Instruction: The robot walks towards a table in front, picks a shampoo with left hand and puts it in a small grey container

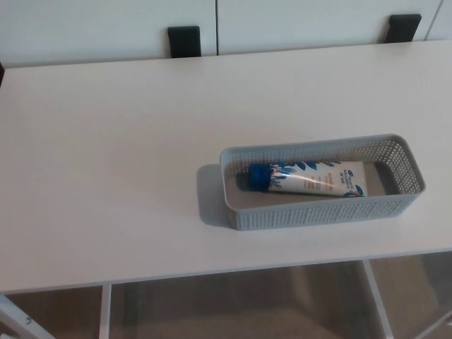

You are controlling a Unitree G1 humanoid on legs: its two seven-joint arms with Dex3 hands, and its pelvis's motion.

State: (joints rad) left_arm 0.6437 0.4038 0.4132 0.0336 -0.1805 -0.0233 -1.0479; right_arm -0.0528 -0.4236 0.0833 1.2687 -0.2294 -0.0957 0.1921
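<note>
Now shampoo tube [314, 179] lying flat inside grey container [321, 212]; hands unseen.

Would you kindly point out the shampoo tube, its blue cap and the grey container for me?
shampoo tube [321, 179], head view, on the middle of its white printed body.
blue cap [258, 176], head view, on the cap's side.
grey container [321, 212], head view, on its near perforated wall.

Plain office or test room: a bare white table [106, 176] on slim white legs [106, 311] stands against flat white panels [106, 28] split by a dark seam, two black blocks [184, 41] behind the tabletop's far edge, brownish floor [247, 304] below its near edge
</note>
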